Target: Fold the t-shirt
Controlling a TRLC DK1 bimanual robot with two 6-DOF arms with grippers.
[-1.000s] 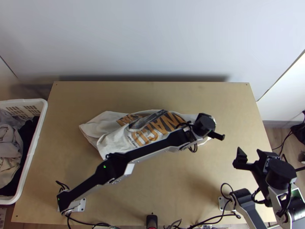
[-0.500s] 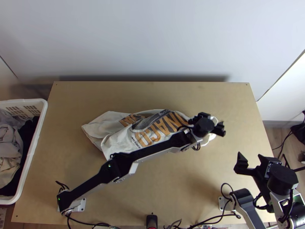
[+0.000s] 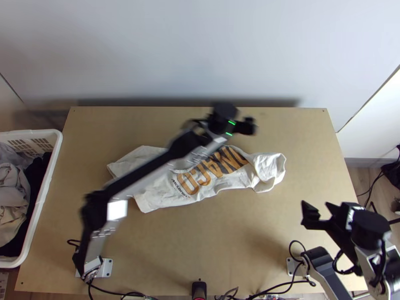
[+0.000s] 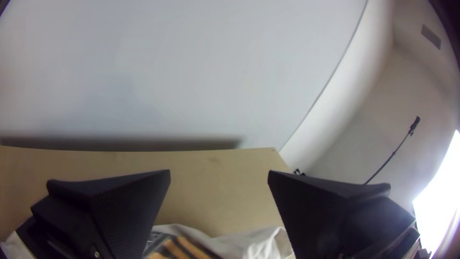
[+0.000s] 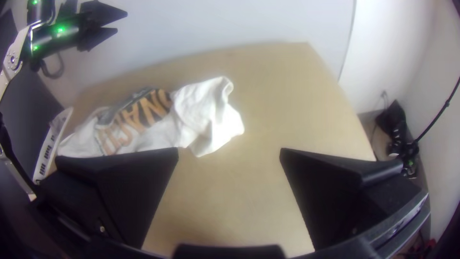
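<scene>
T-shirt (image 3: 207, 184), bunched long and crosswise on the tabletop (image 3: 240, 235), lettering (image 3: 192, 181) upward. Probably light, soft and limp, not fragile, with little slip; likely to sag and wrinkle when lifted by one spot. Best to pinch the crumpled end (image 3: 269, 170) and the opposite end, then pull apart to spread before any folding. Raised beyond the middle of the cloth and apart from it, left hand (image 4: 219, 175), spread wide with nothing between the fingers. Well apart, off toward the near right corner, right hand (image 5: 229, 152), also wide and empty.
</scene>
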